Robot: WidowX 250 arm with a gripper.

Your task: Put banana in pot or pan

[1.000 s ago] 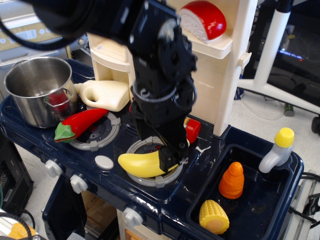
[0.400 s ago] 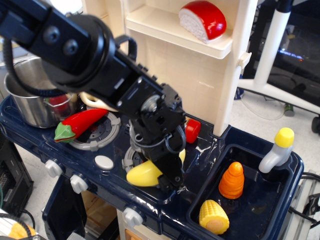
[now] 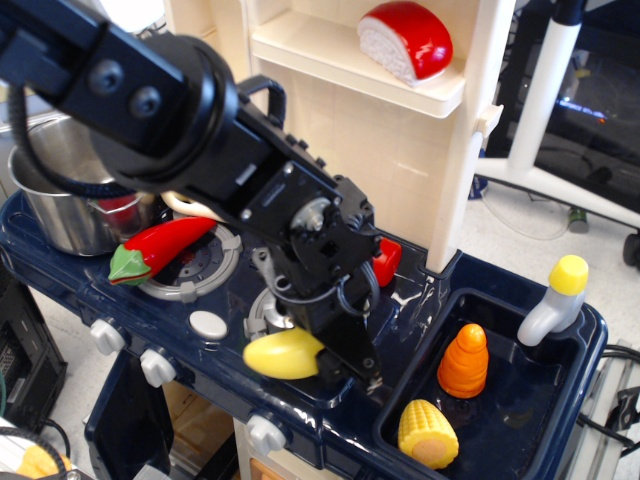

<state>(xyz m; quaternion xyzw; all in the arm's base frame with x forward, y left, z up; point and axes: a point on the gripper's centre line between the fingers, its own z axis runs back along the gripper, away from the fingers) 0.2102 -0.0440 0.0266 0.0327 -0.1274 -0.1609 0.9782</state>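
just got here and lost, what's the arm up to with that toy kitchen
The arm's hand is down on the banana at the front edge of the toy stove, apparently gripping its middle. The pot it should go in sits at the far left, partly hidden by the arm. A red pepper lies between them.

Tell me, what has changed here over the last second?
The arm swung lower and toward the counter's front edge, its jaws closed on the banana, which slid off the burner ring toward that edge. The pot, red pepper, corn and carrot stayed put.
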